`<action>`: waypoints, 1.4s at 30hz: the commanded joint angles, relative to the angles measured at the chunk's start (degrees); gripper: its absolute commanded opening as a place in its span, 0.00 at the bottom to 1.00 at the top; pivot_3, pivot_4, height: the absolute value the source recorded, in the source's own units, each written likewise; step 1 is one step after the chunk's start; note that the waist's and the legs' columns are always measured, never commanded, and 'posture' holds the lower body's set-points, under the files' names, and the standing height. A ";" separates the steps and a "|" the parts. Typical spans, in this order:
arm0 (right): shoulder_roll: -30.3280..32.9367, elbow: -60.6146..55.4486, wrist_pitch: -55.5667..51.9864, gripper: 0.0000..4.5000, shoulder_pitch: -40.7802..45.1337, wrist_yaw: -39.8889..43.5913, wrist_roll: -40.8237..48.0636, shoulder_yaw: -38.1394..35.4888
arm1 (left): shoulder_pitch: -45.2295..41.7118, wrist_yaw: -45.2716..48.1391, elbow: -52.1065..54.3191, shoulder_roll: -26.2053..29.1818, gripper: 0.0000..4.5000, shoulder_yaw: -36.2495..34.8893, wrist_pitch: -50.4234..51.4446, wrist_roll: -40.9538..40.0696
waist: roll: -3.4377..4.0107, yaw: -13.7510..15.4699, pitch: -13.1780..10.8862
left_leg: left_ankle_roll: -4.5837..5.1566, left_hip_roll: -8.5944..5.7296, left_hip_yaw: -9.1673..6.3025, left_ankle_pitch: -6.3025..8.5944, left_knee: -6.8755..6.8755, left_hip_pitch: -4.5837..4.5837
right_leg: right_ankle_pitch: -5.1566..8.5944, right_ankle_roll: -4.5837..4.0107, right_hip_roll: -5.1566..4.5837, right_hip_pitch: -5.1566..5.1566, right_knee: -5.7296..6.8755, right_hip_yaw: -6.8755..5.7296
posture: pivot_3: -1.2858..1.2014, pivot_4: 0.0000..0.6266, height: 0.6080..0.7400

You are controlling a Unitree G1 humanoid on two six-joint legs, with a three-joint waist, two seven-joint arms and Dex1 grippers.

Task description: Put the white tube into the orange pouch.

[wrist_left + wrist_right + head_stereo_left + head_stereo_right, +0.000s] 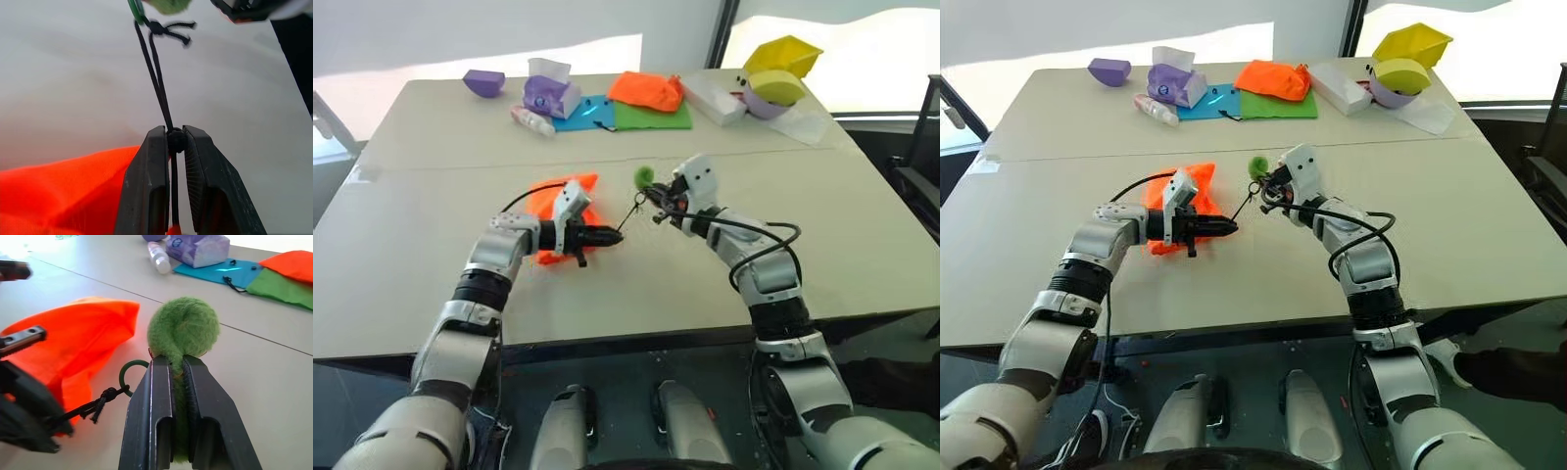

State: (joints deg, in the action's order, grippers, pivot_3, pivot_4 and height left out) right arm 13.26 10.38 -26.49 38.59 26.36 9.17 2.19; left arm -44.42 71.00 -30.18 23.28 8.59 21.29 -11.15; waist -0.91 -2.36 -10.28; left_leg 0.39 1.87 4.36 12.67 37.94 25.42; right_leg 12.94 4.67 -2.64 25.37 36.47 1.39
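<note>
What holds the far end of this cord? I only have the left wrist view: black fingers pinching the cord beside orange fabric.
Observer: The right gripper is shut on a green fuzzy ball at the end of the black cord.
Operator: Where is the pouch's body?
Observer: The orange pouch lies on the table, behind the left gripper.
Operator: Any lookalike nearby?
Observer: An orange bundle sits at the far side, on green cloth.
</note>
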 commanded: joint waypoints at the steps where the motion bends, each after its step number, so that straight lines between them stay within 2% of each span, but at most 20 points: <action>1: 1.69 2.76 3.20 0.00 2.94 -5.03 -1.41 -4.34 | 2.26 4.42 9.47 5.38 0.11 4.10 1.48 2.14 | 0.00 -0.06 0.00 | 0.00 0.00 0.00 0.00 0.00 0.00 | 0.00 0.00 -0.01 0.00 -0.02 0.01 | 0.52 0.24 1.00; 5: 3.62 7.78 5.70 0.00 4.61 -8.14 -2.29 -6.08 | 6.36 6.77 15.90 11.85 0.11 5.69 0.46 2.90 | 0.00 -0.15 0.00 | 0.00 0.01 -0.01 0.00 -0.05 -0.01 | 0.01 -0.01 -0.06 0.01 -0.08 0.06 | 0.52 0.24 1.00; 9: 6.78 13.01 9.03 0.00 6.11 -9.70 -3.04 -7.12 | 9.02 4.57 15.20 15.02 0.11 3.84 -4.64 4.02 | 0.01 0.00 0.00 | 0.00 0.01 -0.01 0.00 -0.11 -0.01 | 0.02 -0.02 -0.06 0.02 -0.12 0.05 | 0.52 0.24 1.00; 13: 10.44 20.04 12.37 0.00 8.65 -12.02 -4.00 -7.92 | 10.61 2.25 15.97 14.89 0.11 2.99 -5.35 3.42 | 0.01 -0.05 0.00 | 0.00 -0.01 0.01 0.00 -0.07 -0.01 | 0.01 -0.03 -0.10 0.00 -0.12 0.06 | 0.52 0.24 1.00; 20: 9.21 20.31 13.40 0.00 8.14 -9.52 -3.48 -4.91 | 9.22 -5.13 15.33 9.80 0.11 0.68 -2.76 0.22 | 0.01 -0.03 0.00 | 0.01 0.01 0.06 0.00 -0.09 -0.01 | -0.02 0.05 0.02 0.00 -0.11 0.03 | 0.52 0.24 1.00; 23: 8.46 16.54 10.32 0.00 5.74 -1.52 0.12 -3.36 | 9.01 -7.11 16.59 6.82 0.32 -0.89 -3.07 -2.10 | 0.01 0.03 0.00 | 0.02 0.00 0.07 0.00 -0.05 -0.02 | -0.09 0.17 0.01 -0.02 -0.08 0.04 | 0.52 0.24 1.00; 26: 8.78 12.81 8.25 0.28 4.14 2.91 2.11 -3.14 | 8.89 -9.36 18.90 5.07 0.64 -3.07 -1.14 -4.40 | 0.01 -0.02 0.00 | 0.02 0.00 0.05 0.00 -0.01 -0.03 | -0.10 0.20 0.00 -0.07 -0.09 0.04 | 0.52 0.24 1.00; 29: 10.69 8.07 6.06 0.61 1.49 10.13 3.28 -1.13 | 8.81 -10.61 20.24 4.76 0.96 -6.00 -2.24 -6.30 | 0.01 -0.06 0.00 | 0.02 0.00 0.05 0.00 -0.01 -0.03 | -0.14 0.27 0.00 -0.06 -0.09 0.05 | 0.52 0.24 1.00; 32: 13.34 3.69 5.01 0.94 -1.18 14.99 2.89 0.83 | 9.49 -11.40 21.26 5.81 0.97 -8.59 -2.78 -7.51 | 0.01 -0.10 0.00 | 0.02 0.02 0.04 0.00 -0.02 -0.05 | -0.14 0.27 0.04 -0.06 -0.09 0.04 | 0.52 0.24 1.00; 33: 13.96 3.30 6.10 0.97 -1.49 14.80 1.89 0.89 | 9.77 -11.64 21.59 6.08 0.97 -9.59 -2.38 -8.21 | 0.01 -0.12 0.00 | 0.02 0.02 0.04 0.00 -0.02 -0.06 | -0.14 0.27 0.05 -0.06 -0.09 0.04 | 0.52 0.24 1.00; 36: 14.66 2.31 6.88 0.97 -2.08 16.29 3.09 -0.64 | 10.58 -12.60 22.39 6.69 0.97 -11.58 -2.79 -9.03 | 0.01 -0.09 0.00 | 0.01 0.02 0.04 0.00 -0.02 -0.06 | -0.14 0.25 0.03 -0.06 -0.08 0.04 | 0.52 0.24 1.00; 40: 18.73 -7.89 7.51 0.97 -8.23 27.01 9.40 -1.76 | 14.79 -16.73 26.61 9.08 0.97 -18.07 0.07 -11.85 | 0.00 0.06 0.00 | 0.01 0.03 0.01 0.00 -0.01 -0.06 | -0.07 0.14 -0.02 -0.08 -0.11 0.04 | 0.52 0.24 1.00; 42: 20.05 -13.96 6.59 0.97 -12.39 30.24 12.60 -2.06 | 19.30 -19.45 28.31 10.43 0.97 -20.31 -4.11 -9.52 | 0.00 0.18 0.00 | 0.06 0.06 -0.03 0.04 -0.07 -0.04 | -0.14 0.31 -0.02 -0.07 -0.18 0.04 | 0.52 0.24 1.00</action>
State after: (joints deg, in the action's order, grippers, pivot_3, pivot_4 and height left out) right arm 32.67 2.09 -19.87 27.43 53.62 18.28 1.55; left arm -26.88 53.75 -4.50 32.70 -8.95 20.25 -21.62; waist -0.91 -2.18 -10.28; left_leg 0.48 1.93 4.32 12.73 37.86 25.37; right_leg 12.81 5.00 -2.67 25.29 36.29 1.43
